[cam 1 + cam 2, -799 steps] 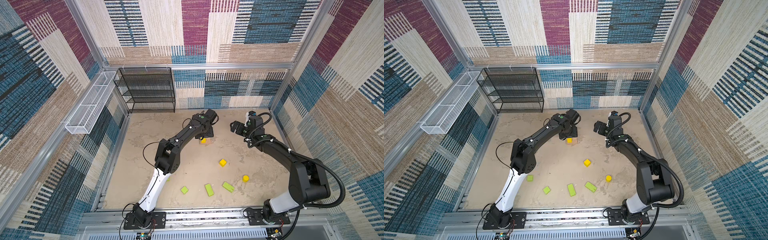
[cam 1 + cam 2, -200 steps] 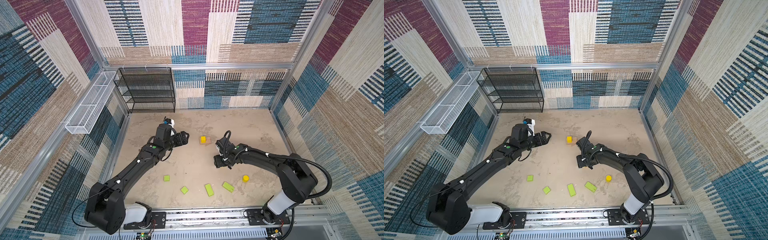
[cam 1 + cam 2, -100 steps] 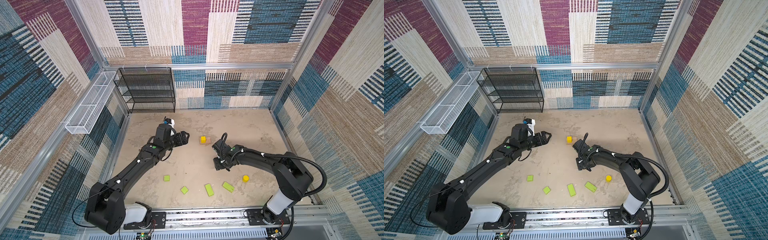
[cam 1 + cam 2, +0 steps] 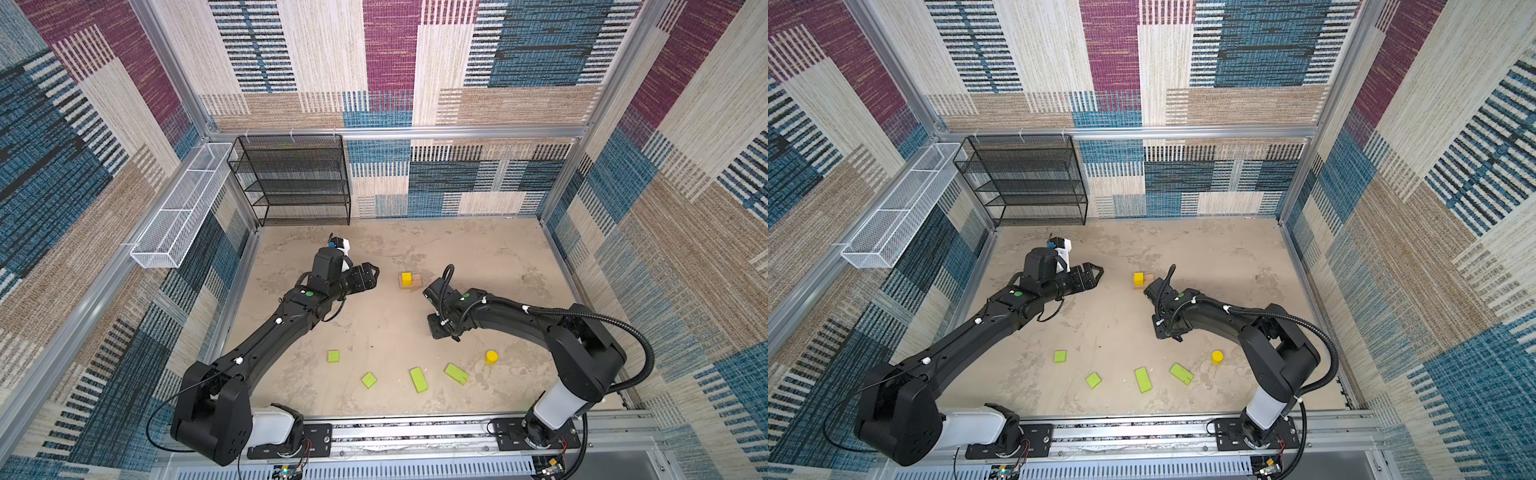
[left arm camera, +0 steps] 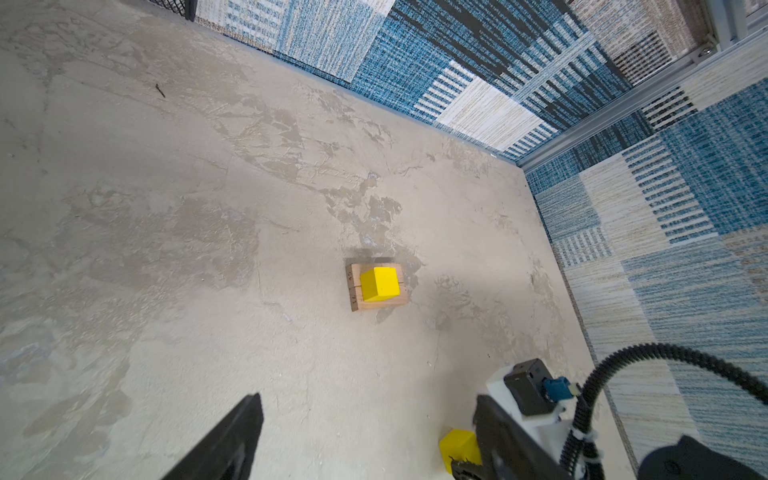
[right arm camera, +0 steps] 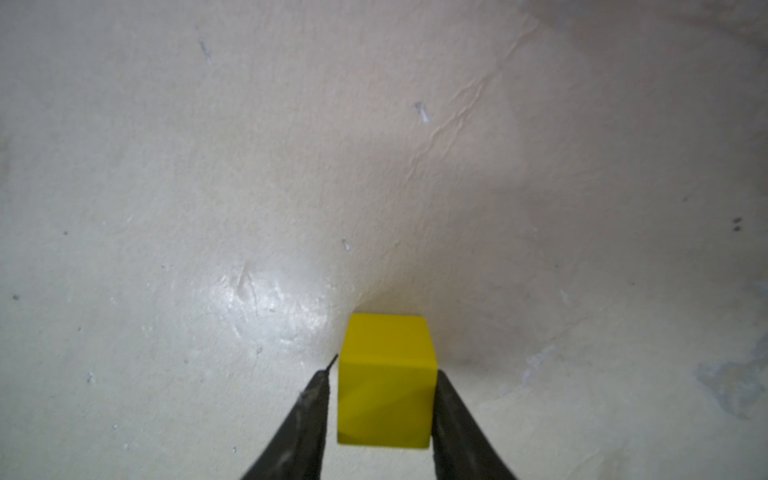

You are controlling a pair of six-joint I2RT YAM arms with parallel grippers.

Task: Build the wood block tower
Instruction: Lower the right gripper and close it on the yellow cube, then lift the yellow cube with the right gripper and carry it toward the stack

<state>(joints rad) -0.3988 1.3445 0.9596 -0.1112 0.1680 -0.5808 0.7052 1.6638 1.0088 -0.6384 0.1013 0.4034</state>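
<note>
The right tool (image 6: 384,372) is down at the bench (image 6: 208,166), its two fingers (image 6: 303,419) flanking the loose cube (image 6: 384,386), a yellow block resting on the bench. In the right wrist view one finger lies against a side of the cube, while a thin sliver of bench shows between the other finger and the cube. I cannot tell whether the grasp is tight. In both top views this tool hides the loose cube beneath it, about mid-bench and toward the right. The left wrist view catches a corner of it (image 5: 457,449) beside the right arm (image 5: 536,399). The tower (image 4: 409,281) stands farther back, near that arm but apart from it. It is made of two tan bars (image 5: 355,291) lying side by side and touching, with the top cube (image 5: 380,283), also yellow, sitting across their seam. The left tool (image 4: 371,274) hangs released and empty with its jaws wide, to the left of the tower and pointing toward it. Along the front of the bench four green pieces (image 4: 419,379) lie flat in a loose row, apart from one another. The yellow cylinder (image 4: 491,356) stands upright just beyond the row's right end.
</note>
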